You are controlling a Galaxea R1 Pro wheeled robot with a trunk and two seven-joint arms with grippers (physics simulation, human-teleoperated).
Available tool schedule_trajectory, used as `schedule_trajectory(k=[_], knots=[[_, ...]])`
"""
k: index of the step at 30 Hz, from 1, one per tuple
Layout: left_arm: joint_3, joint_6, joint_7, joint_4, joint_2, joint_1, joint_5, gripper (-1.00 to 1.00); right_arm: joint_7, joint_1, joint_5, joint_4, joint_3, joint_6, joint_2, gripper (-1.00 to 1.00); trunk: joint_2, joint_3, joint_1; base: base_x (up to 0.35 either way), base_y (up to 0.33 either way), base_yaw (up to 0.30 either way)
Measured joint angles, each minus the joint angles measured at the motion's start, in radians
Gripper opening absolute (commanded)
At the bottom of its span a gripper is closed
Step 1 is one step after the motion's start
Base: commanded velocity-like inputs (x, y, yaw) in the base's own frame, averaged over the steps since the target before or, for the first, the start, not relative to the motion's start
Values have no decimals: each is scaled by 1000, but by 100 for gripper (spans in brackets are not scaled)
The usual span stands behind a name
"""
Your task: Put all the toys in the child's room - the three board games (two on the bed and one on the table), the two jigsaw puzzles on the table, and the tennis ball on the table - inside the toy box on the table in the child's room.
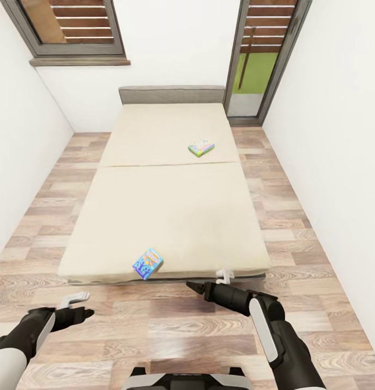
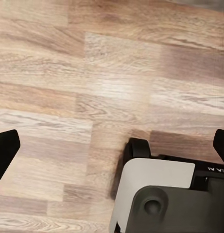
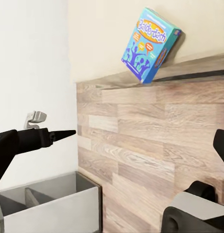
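Two board games lie on the beige bed (image 1: 171, 216). A blue box (image 1: 148, 264) rests at the mattress's near edge, lettered Balderdash in the right wrist view (image 3: 150, 43). A pastel box (image 1: 201, 147) lies farther back, right of centre. My left gripper (image 1: 83, 304) hangs open over the floor, short of the bed's near left corner; its fingertips (image 2: 5, 150) stand wide apart. My right gripper (image 1: 208, 281) is open just in front of the bed's near edge, to the right of the blue box. The toy box, table, jigsaw puzzles and tennis ball are out of view.
White walls close in on both sides of the bed, with strips of wood-plank floor (image 1: 41, 216) between. A window and a glass door (image 1: 258, 59) are at the far wall. My own base (image 2: 160, 194) is below. A grey divided unit (image 3: 48, 208) stands by the wall.
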Motion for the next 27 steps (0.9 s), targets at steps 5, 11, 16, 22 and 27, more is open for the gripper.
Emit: schedule_trajectory(k=[5,11,16,22,27], knots=[[0,-5,0,0,-22,2,0,100,-1,4,0,0,1,0,0,100,0,8,0,0,0,0],[0,-7,0,0,-29,2,-1,100,-1,5,0,-2,1,0,0,100,0,18,0,0,0,0],[0,-7,0,0,-32,2,-1,100,-2,6,0,-3,0,-1,0,100,0,27,0,0,0,0],[0,-7,0,0,-35,2,-1,100,-5,6,2,-3,1,-1,2,100,0,37,0,0,0,0],[1,-6,-1,0,-36,2,-1,100,-11,7,10,-2,4,-3,8,100,0,45,0,0,0,0]])
